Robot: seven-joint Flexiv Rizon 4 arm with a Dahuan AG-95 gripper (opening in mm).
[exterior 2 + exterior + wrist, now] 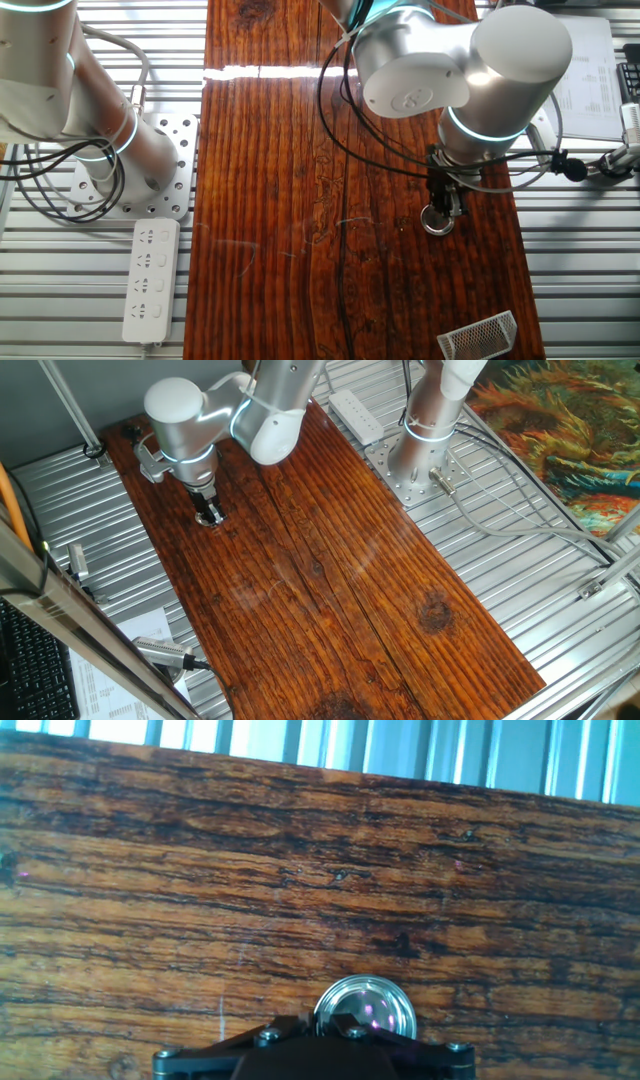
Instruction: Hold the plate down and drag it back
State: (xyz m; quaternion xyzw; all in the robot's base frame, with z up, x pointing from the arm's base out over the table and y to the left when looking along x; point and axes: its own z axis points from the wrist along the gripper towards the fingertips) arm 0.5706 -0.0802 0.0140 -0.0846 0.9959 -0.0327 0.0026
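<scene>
Plate under our fingertips near the board's edge

Plate [365, 1007] is lying flat on the wooden board [330, 580], close to one long edge. We are down at it with our gripper [441, 213], fingers pointing straight down so the tips are at the disc's near half. The jaws are closed
</scene>
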